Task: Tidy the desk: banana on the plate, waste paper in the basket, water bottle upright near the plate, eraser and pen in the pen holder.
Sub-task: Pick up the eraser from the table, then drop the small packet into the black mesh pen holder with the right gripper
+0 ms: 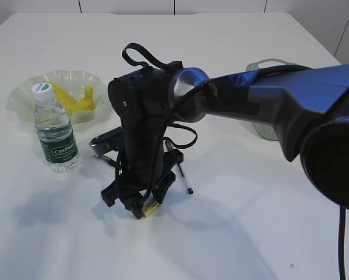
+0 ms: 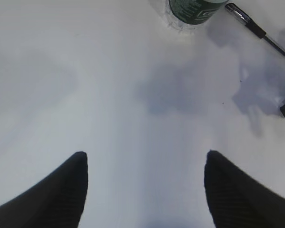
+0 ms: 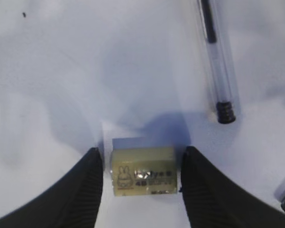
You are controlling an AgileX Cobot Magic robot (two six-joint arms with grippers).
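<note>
The right gripper [image 3: 141,178] stands low on the white table [image 1: 232,227] with the small cream rectangular eraser [image 3: 143,170] between its two black fingers [image 3: 87,187] — a thin gap shows on each side, so I cannot tell whether it grips yet. A clear plastic pen with a black tip [image 3: 217,66] lies just beside it. The left gripper [image 2: 144,190] hovers over bare table, jaws wide apart and holding nothing. The clear water bottle with green label and white cap [image 1: 54,129] stands upright near the pale scalloped glass plate [image 1: 23,96] — the yellow banana [image 1: 75,100] lies on that plate.
</note>
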